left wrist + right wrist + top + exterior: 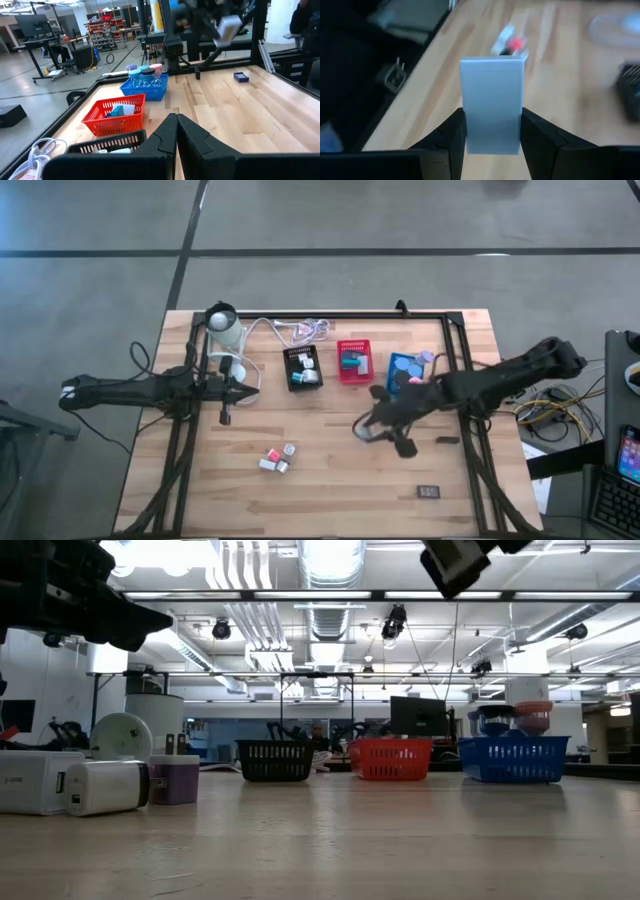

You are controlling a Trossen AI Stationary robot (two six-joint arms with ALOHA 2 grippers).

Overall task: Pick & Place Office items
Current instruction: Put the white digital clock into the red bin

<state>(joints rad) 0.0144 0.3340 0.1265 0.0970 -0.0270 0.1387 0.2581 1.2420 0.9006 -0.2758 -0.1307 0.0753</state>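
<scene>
- Right gripper (492,131) pinching upright white block (492,102), long axis pointing out past fingertips.
- Hanging above table, red tray (354,361) just beyond, nearer than left gripper (246,389), shut, empty.

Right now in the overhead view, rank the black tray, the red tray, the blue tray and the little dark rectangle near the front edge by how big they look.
1. Black tray, red tray and blue tray: look alike; the blue one is partly hidden, so unranked.
2. Dark rectangle: clearly smallest.
</scene>
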